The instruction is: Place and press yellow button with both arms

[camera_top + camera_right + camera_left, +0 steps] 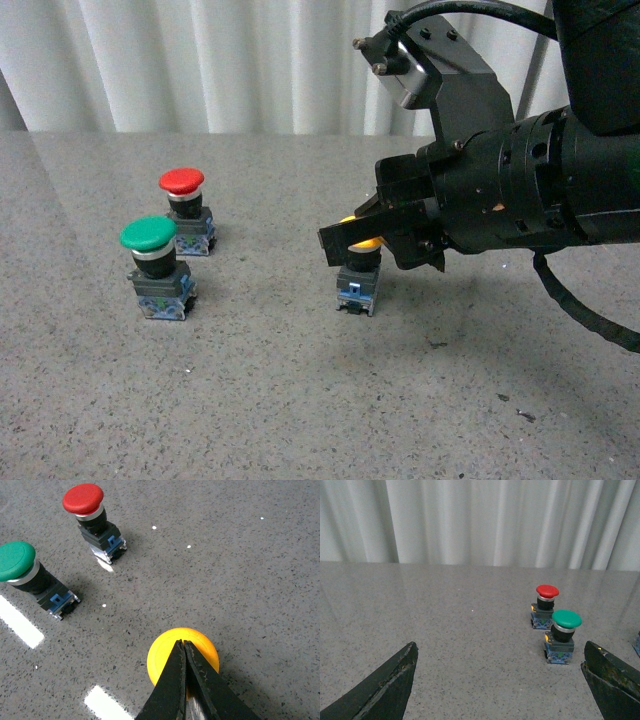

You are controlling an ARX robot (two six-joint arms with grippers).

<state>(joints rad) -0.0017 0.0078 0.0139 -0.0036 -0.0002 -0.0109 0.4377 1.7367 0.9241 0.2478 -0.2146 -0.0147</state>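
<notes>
Two states — right jaws clenched atop the yellow button (159, 659), left jaws spread wide over open tabletop (470, 645).

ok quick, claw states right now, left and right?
Left claw: open, nothing in it.
Right claw: closed tight, tips over the cap of the yellow button, not gripping it.

The grey speckled table (300, 400) carries the red button (184, 205), green button (155, 262) (close together) and yellow button (358, 286)
</notes>
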